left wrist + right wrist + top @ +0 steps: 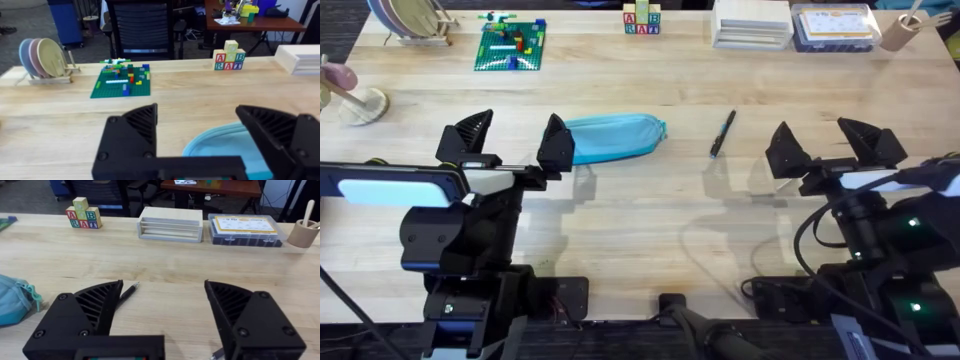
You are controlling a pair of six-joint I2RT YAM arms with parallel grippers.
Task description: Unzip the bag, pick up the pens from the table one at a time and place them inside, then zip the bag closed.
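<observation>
The overhead camera looks down and forward over both arm bases onto the table [650,215]. Each wrist camera sits low behind its own fingers, facing the far edge. Beyond the left fingers [132,135] and the right fingers [90,310] both views share the alphabet blocks [229,56] [84,214]

The left arm's black two-finger gripper [512,141] is extended forward from its base, fingers spread wide apart and level. The right arm's black two-finger gripper [835,141] mirrors this pose, fingers equally parted, with nothing between the fingers of either gripper.
</observation>
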